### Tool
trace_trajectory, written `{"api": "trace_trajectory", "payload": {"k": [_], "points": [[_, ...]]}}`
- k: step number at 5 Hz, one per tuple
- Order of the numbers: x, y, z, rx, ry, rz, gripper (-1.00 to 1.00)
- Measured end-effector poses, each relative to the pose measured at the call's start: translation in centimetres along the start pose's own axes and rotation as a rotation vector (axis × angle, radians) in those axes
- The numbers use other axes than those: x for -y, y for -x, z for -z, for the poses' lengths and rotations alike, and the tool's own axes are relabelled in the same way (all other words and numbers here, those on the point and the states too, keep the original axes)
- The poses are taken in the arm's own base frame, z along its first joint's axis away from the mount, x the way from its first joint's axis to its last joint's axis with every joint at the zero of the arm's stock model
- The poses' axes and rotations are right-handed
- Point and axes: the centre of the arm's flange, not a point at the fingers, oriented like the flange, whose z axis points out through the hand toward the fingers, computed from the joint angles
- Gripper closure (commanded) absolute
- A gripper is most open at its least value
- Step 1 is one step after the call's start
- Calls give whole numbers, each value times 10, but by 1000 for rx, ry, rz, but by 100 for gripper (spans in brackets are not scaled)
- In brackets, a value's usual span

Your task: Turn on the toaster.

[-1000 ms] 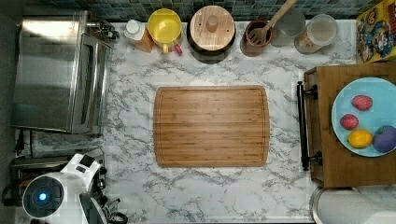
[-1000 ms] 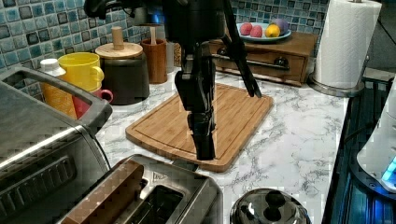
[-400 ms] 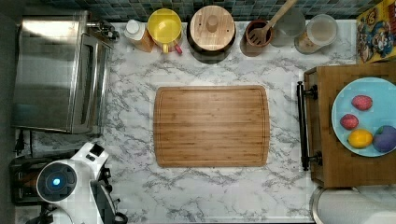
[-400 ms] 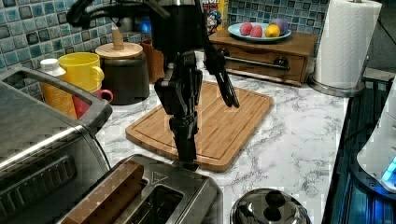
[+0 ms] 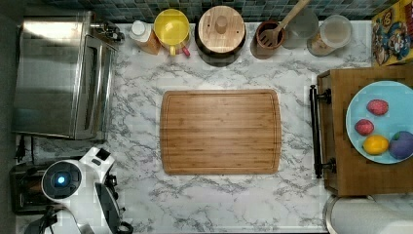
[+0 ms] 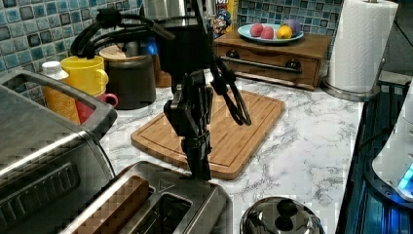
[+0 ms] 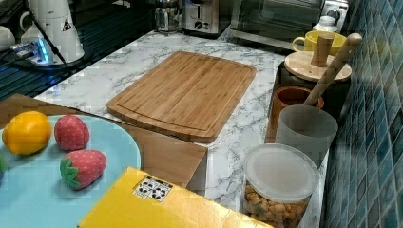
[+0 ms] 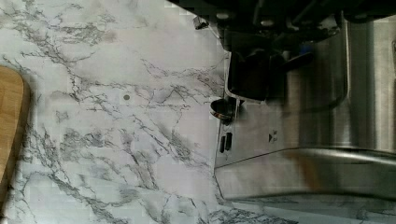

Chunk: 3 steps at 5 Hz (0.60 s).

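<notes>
The gripper (image 6: pixel 198 168) hovers at the toaster (image 6: pixel 160 204) end; I cannot tell the fingers' state. Next: press its lever (image 8: pixel 247 74) down.

Brushed-steel toaster (image 6: pixel 160 204) under black gripper (image 6: pixel 199 170); white grey-veined marble counter (image 5: pixel 136 122); tan striped-grain cutting board (image 5: pixel 220 131) beyond.
</notes>
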Motion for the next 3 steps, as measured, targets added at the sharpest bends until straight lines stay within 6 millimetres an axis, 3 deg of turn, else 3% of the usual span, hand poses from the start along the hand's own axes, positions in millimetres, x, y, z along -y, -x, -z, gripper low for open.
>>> {"api": "trace_trajectory", "payload": {"k": [3], "points": [[-3, -15, -42, 14, 52, -109, 100]]}}
